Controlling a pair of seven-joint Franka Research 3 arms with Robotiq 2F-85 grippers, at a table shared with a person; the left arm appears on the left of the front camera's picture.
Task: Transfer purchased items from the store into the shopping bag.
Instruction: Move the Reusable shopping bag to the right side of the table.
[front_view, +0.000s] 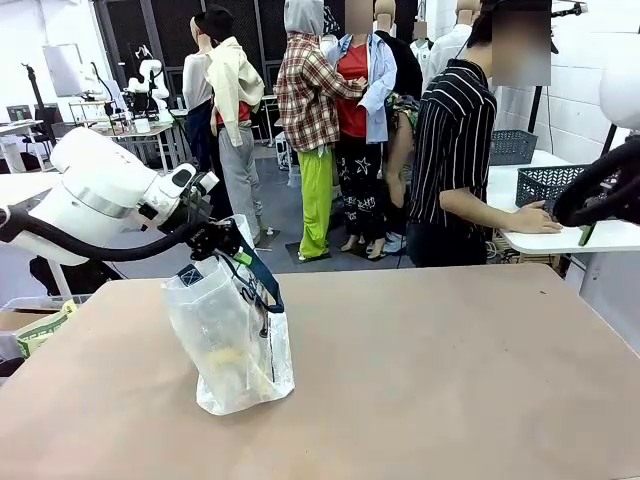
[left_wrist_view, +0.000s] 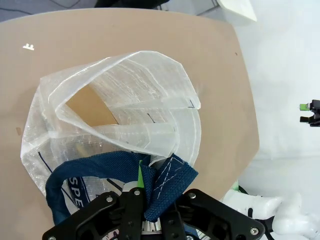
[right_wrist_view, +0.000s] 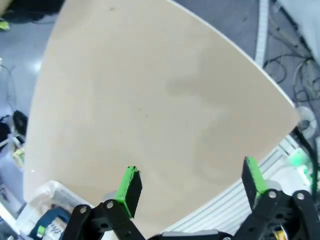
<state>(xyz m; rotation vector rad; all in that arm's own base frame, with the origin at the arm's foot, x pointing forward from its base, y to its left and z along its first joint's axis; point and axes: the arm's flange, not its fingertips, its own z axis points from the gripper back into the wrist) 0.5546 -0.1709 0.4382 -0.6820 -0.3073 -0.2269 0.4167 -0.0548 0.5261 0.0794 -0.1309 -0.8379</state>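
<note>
Translucent white plastic: the shopping bag (front_view: 232, 345) stands on the near-left part of the brown table (front_view: 450, 370). Front view: the left gripper (front_view: 222, 240) is at the bag's top, clenched on a navy strap handle (front_view: 262, 283), the bag resting on the table. Something pale yellow shows through the bag's lower wall. A dark mesh basket (front_view: 547, 183) sits on a white table at the far right, beside the person's hand (front_view: 543, 218). The right arm hangs at the far right edge, close to that basket and well apart from the bag.

Left wrist view: the left gripper (left_wrist_view: 148, 200) looks straight down into the bag (left_wrist_view: 120, 115). The strap (left_wrist_view: 167, 184) is pinched between the jaws; the mouth gapes beyond the fingers, a tan item inside showing through the opening.

Right wrist view: the right gripper (right_wrist_view: 192, 182) is released, green pads (right_wrist_view: 131, 182) spread wide, nothing between them, over bare table (right_wrist_view: 160, 100). The bag (right_wrist_view: 42, 212) sits at the lower left corner.

Judgement: items lie on the left arm's side; the bag's mouth faces up.
</note>
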